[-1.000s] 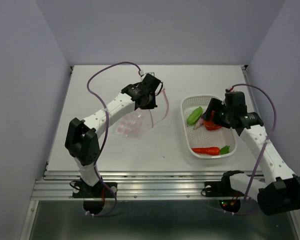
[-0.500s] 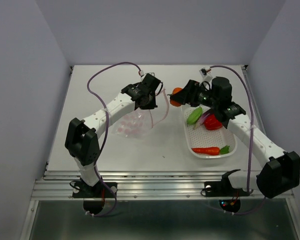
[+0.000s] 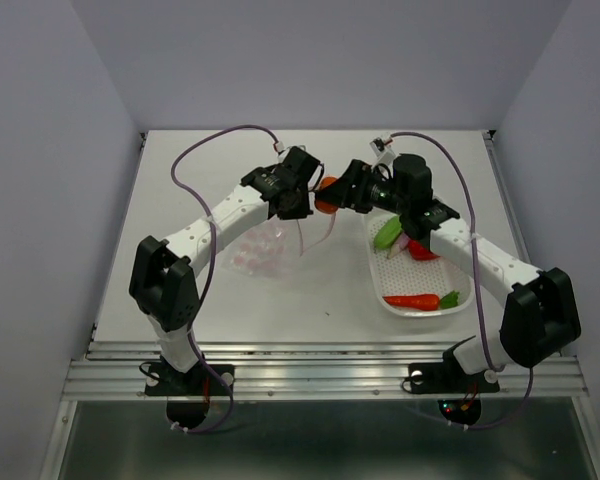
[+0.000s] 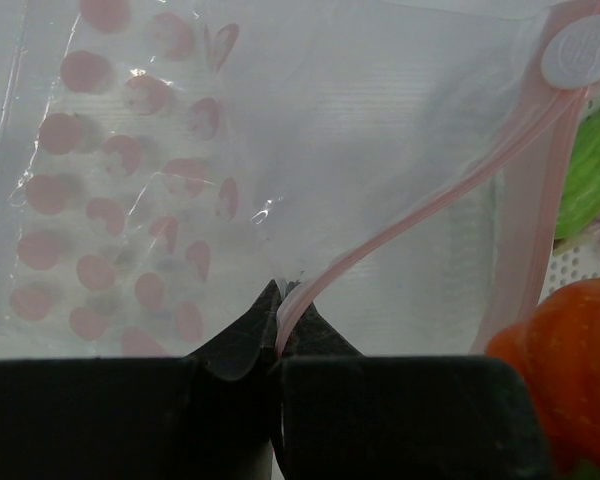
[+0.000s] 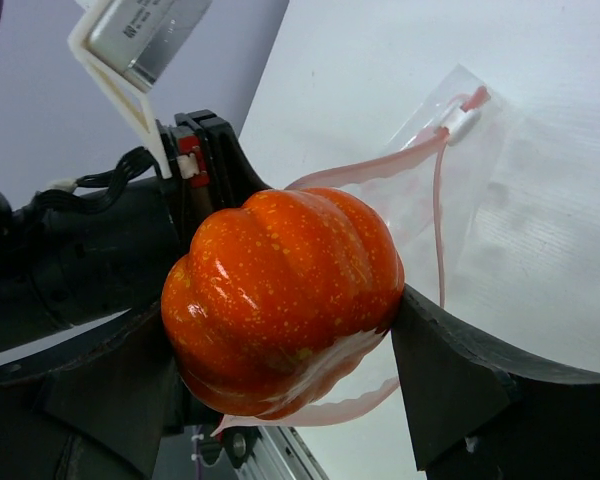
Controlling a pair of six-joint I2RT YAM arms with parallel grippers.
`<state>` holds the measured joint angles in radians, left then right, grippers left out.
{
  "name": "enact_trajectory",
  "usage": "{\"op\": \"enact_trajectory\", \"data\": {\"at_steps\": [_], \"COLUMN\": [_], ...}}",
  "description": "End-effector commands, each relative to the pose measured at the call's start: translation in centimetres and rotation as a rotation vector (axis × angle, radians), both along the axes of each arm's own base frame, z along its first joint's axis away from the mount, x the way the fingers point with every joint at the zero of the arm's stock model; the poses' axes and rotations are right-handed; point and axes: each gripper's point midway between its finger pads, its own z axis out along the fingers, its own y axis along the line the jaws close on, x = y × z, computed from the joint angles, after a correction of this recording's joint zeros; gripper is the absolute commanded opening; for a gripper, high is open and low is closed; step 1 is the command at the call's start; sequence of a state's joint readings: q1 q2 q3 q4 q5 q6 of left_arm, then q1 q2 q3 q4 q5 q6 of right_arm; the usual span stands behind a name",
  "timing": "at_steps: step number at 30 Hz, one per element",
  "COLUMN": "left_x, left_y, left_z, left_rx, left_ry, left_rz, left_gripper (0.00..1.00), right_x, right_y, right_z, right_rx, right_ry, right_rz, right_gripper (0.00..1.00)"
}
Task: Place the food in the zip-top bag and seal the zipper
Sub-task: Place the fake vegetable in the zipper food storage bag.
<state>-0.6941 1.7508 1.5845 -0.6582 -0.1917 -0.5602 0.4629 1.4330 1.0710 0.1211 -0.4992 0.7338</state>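
One pumpkin (image 5: 280, 300) is pinched between the right fingers (image 5: 450, 380), poised at the mouth of the bag (image 4: 180, 150), likely to drop in. The left fingers (image 4: 235, 340) clamp the zipper (image 4: 420, 210), lifting one lip off the table (image 3: 180, 180) so the mouth gapes. The right arm (image 3: 470, 245) stretches leftward beyond the basket (image 3: 420, 277); the left arm (image 3: 225, 212) extends forward, wrist tipped down

The right claw (image 3: 330, 195), full with the pumpkin (image 5: 280, 300), has little room: the left claw (image 4: 278, 300) sits just ahead, pinching the zipper (image 4: 410, 220). Between them the bag (image 4: 330, 120) gapes open. The basket (image 3: 417, 311) lies behind the right claw, and bare table (image 3: 180, 170) lies beyond the left claw.
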Motion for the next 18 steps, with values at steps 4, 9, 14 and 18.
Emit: {"op": "enact_trajectory", "data": {"at_steps": [4, 9, 14, 18], "left_x": [0.5, 0.4, 0.5, 0.6], "left_y": [-0.3, 0.0, 0.3, 0.9], "left_z": [5.4, 6.4, 6.5, 6.4], "left_rx": [-0.092, -0.108, -0.107, -0.096], "left_ry": [-0.102, -0.118, -0.119, -0.124], "left_rz": [0.024, 0.035, 0.048, 0.071], "left_gripper": [0.00, 0.00, 0.00, 0.00], "right_x": [-0.2, -0.3, 0.2, 0.1], "right_y": [1.3, 1.2, 0.4, -0.4], "right_z": [-1.6, -3.4, -4.5, -4.5], "right_rx": [-0.015, -0.040, -0.078, -0.082], "right_ry": [0.019, 0.069, 0.101, 0.104], "right_rz": [-0.005, -0.032, -0.092, -0.138], "right_gripper": [0.27, 0.28, 0.27, 0.28]}}
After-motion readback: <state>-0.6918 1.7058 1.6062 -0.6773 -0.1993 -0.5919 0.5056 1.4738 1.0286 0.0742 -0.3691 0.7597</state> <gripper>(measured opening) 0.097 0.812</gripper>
